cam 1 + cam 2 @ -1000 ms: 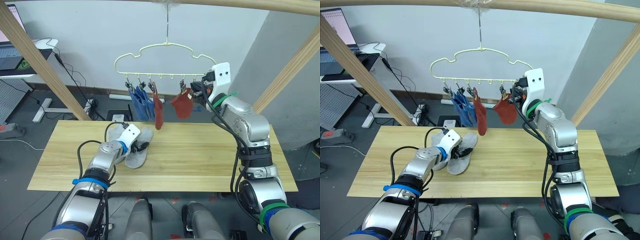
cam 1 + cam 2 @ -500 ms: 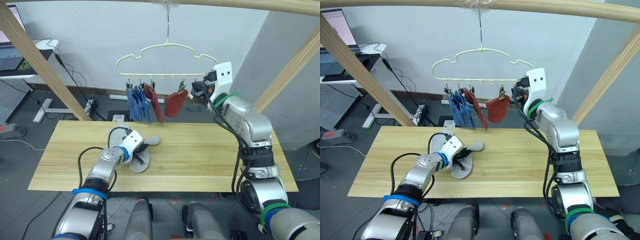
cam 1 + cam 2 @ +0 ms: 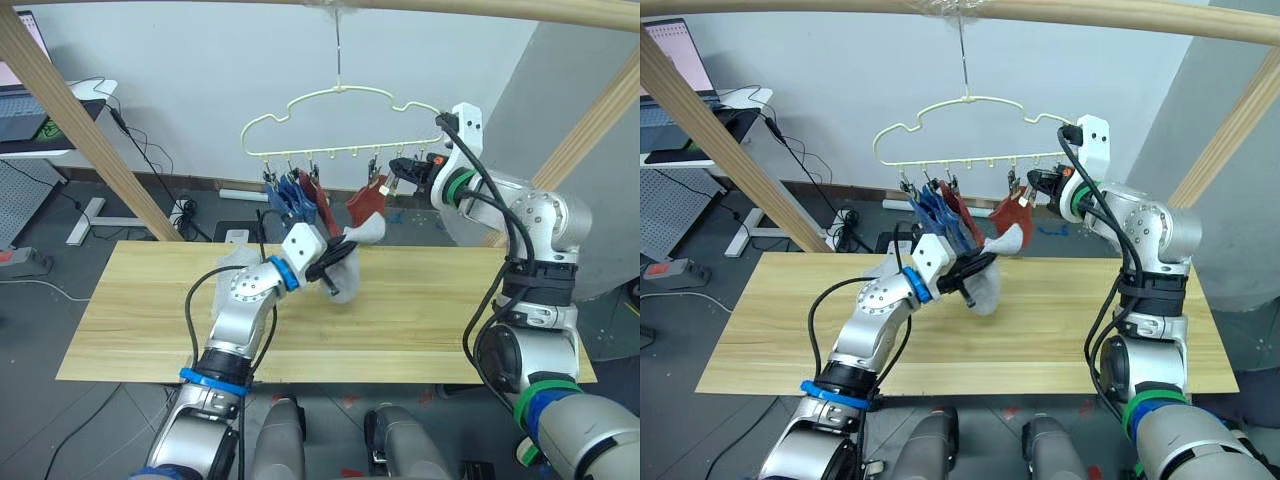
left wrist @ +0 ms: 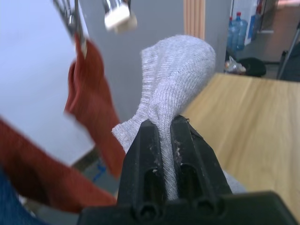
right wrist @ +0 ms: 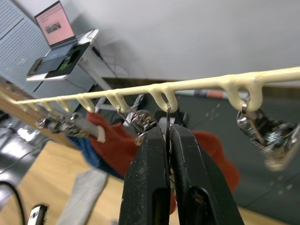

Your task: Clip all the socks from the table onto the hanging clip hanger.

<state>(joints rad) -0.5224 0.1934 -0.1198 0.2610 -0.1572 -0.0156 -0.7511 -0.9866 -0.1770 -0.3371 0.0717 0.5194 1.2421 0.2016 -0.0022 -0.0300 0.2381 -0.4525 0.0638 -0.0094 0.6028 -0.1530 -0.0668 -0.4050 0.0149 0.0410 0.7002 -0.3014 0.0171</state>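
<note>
My left gripper (image 3: 331, 265) is shut on a light grey sock (image 3: 352, 277) and holds it in the air above the table (image 3: 430, 320), just under the clip hanger (image 3: 340, 95). The left wrist view shows the sock (image 4: 176, 84) pinched between the fingers (image 4: 145, 140). A second grey sock (image 3: 232, 262) lies on the table behind the left arm. Two blue socks (image 3: 287, 198) and two rust red socks (image 3: 366, 199) hang from the clips. My right gripper (image 5: 167, 133) is shut on a clip (image 5: 167, 115) at the hanger's right end.
A thick wooden pole frame (image 3: 80, 130) slants down at the left and right, with a top bar carrying the hanger's hook. A white desk with a laptop (image 3: 25, 110) stands far left, with cables on the floor behind the table.
My left gripper shut on the grey sock and raised it from the table up toward the hanger. The hanger and the right gripper stayed nearly in place, and the hanging socks swung.
</note>
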